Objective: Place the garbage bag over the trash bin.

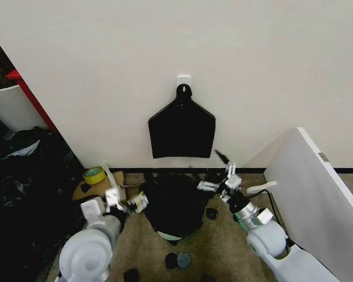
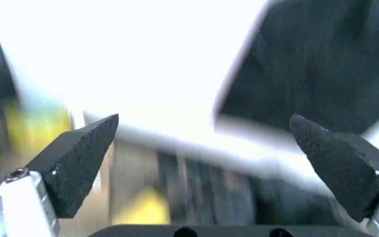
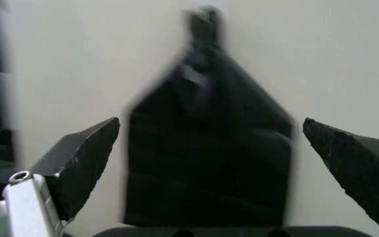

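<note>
The black glossy garbage bag (image 1: 174, 202) lies draped over the top of the trash bin, and a strip of the bin's white wall (image 1: 170, 236) shows under the bag's front edge. My left gripper (image 1: 136, 202) is at the bag's left side, open in the left wrist view (image 2: 204, 121) with nothing between its fingers. At the bag's upper right my right gripper (image 1: 219, 177) stands open (image 3: 210, 121) and empty, facing the wall.
A flat black bundle of bags (image 1: 182, 129) (image 3: 209, 163) hangs on a wall hook behind the bin. A yellow tape roll (image 1: 94, 174) sits on cardboard at left, beside dark clutter (image 1: 23, 194). A white panel (image 1: 309, 194) leans at right. Small black scraps (image 1: 177, 260) lie on the floor.
</note>
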{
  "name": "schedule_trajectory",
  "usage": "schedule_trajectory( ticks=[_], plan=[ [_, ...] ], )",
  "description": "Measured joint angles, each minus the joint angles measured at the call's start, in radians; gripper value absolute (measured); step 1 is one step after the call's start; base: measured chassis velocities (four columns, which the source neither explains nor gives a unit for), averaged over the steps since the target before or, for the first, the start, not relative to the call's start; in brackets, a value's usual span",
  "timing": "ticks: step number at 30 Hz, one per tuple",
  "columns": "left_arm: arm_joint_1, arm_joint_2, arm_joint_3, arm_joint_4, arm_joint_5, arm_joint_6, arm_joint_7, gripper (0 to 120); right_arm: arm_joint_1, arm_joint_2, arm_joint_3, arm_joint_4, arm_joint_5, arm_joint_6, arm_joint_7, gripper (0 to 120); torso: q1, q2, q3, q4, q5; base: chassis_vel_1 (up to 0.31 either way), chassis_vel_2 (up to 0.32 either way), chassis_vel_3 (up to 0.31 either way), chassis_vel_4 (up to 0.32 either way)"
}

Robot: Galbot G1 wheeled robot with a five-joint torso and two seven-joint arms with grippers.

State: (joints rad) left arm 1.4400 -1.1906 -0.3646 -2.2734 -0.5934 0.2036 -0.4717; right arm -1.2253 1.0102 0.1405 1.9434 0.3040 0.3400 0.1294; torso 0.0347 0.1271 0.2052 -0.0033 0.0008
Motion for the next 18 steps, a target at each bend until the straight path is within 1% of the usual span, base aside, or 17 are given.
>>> schedule_trajectory(
  ticks=[1, 2, 3, 4, 5, 6, 7, 9, 10, 13, 15, 18],
  plan=[
    [0.002, -0.015, -0.004, 0.035, 0.105, -0.117, 0.073, 100, -0.003, 0.014, 0.016, 0.006, -0.002, -0.033, 0.029, 100, 0.000, 0.000, 0.000, 0.0000, -0.0002, 0.000, 0.000, 0.000, 0.000],
    [0.002, -0.015, -0.004, 0.035, 0.105, -0.117, 0.073, 100, -0.003, 0.014, 0.016, 0.006, -0.002, -0.033, 0.029, 100, 0.000, 0.000, 0.000, 0.0000, -0.0002, 0.000, 0.000, 0.000, 0.000],
    [0.007, -0.032, -0.007, 0.069, 0.194, -0.220, 0.139, 100, -0.003, 0.025, 0.034, 0.009, -0.006, -0.055, 0.040, 100, 0.000, 0.000, 0.000, 0.0001, -0.0001, 0.000, 0.000, 0.000, 0.000],
    [0.011, -0.049, -0.010, 0.097, 0.263, -0.297, 0.192, 100, -0.004, 0.040, 0.061, 0.009, -0.012, -0.074, 0.041, 100, 0.000, 0.000, 0.000, 0.0002, -0.0004, 0.000, 0.000, 0.000, 0.000],
    [0.016, -0.069, -0.015, 0.115, 0.313, -0.352, 0.240, 100, -0.006, 0.058, 0.097, 0.009, -0.018, -0.097, 0.038, 100, 0.000, 0.000, 0.000, 0.0000, -0.0004, 0.000, 0.000, 0.000, 0.000],
    [0.018, -0.080, -0.019, 0.122, 0.336, -0.375, 0.268, 100, -0.007, 0.071, 0.124, 0.009, -0.023, -0.114, 0.036, 100, 0.000, 0.000, 0.000, 0.0002, -0.0003, 0.000, 0.000, 0.000, 0.000],
    [0.025, -0.104, -0.027, 0.136, 0.369, -0.413, 0.322, 100, -0.013, 0.096, 0.176, 0.011, -0.032, -0.141, 0.031, 100, 0.000, 0.000, 0.000, 0.0002, 0.0001, 0.000, 0.000, 0.000, 0.000],
    [0.031, -0.131, -0.037, 0.146, 0.392, -0.437, 0.373, 100, -0.028, 0.129, 0.252, 0.015, -0.046, -0.169, 0.001, 100, 0.000, 0.000, 0.000, 0.0000, -0.0001, 0.000, 0.000, 0.000, 0.000],
    [0.031, -0.131, -0.037, 0.146, 0.392, -0.437, 0.373, 100, -0.028, 0.129, 0.252, 0.015, -0.046, -0.169, 0.001, 100, 0.000, 0.000, 0.000, 0.0000, -0.0001, 0.000, 0.000, 0.000, 0.000],
    [0.032, -0.154, -0.047, 0.154, 0.397, -0.445, 0.425, 100, -0.053, 0.173, 0.352, 0.016, -0.072, -0.183, -0.082, 100, 0.000, 0.000, 0.000, -0.0001, 0.0000, 0.000, 0.000, 0.000, 0.000],
    [0.021, -0.167, -0.061, 0.164, 0.377, -0.444, 0.454, 100, -0.070, 0.199, 0.403, 0.014, -0.078, -0.183, -0.139, 100, 0.000, 0.000, 0.000, -0.0001, 0.0001, 0.000, 0.000, 0.000, 0.000],
    [0.009, -0.179, -0.075, 0.170, 0.349, -0.438, 0.471, 100, -0.083, 0.217, 0.428, 0.016, -0.074, -0.183, -0.162, 100, 0.000, 0.000, 0.000, 0.0000, -0.0001, 0.000, 0.000, 0.000, 0.000]
  ],
)
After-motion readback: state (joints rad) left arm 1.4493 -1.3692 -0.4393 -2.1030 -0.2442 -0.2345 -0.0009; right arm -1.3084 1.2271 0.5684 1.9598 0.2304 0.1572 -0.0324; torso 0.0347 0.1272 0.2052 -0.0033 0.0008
